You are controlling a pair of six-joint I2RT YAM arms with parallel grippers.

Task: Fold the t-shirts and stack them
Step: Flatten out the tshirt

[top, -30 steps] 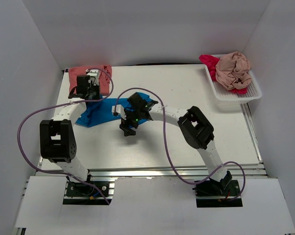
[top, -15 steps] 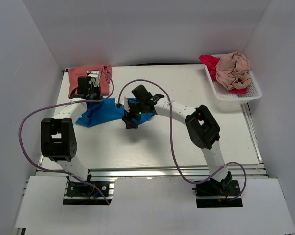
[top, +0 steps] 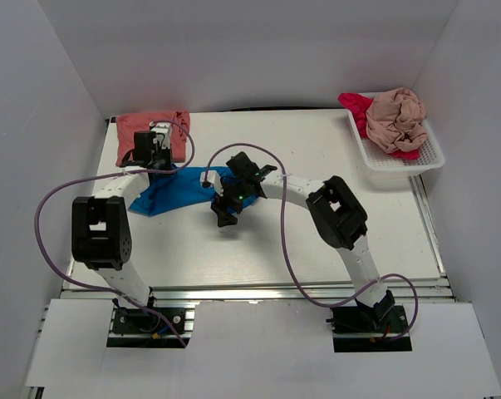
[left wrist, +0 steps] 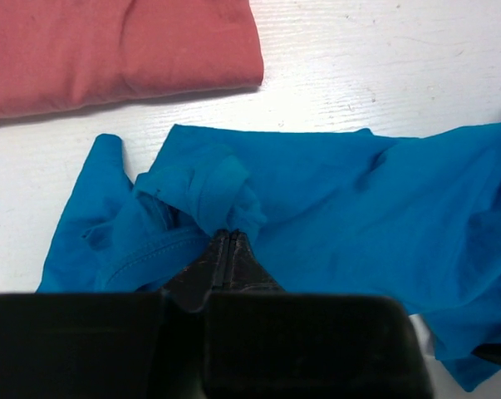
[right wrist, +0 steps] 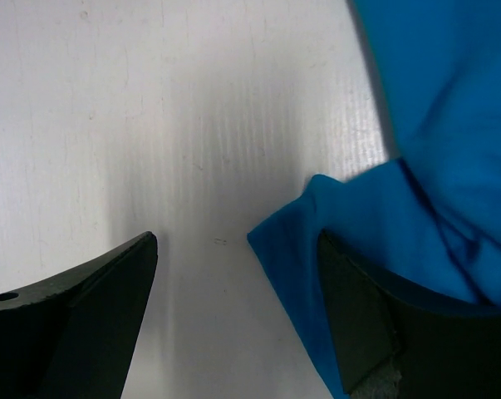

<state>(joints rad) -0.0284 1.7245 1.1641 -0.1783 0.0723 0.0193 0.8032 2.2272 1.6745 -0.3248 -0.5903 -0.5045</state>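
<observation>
Counting: one blue t-shirt [top: 169,191], one salmon t-shirt [top: 138,125], two t-shirts [top: 397,119] in basket [top: 385,160].

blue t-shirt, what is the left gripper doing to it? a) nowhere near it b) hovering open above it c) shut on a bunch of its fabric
c: the left gripper has its fingers closed on a bunched fold of the blue t-shirt.
</observation>
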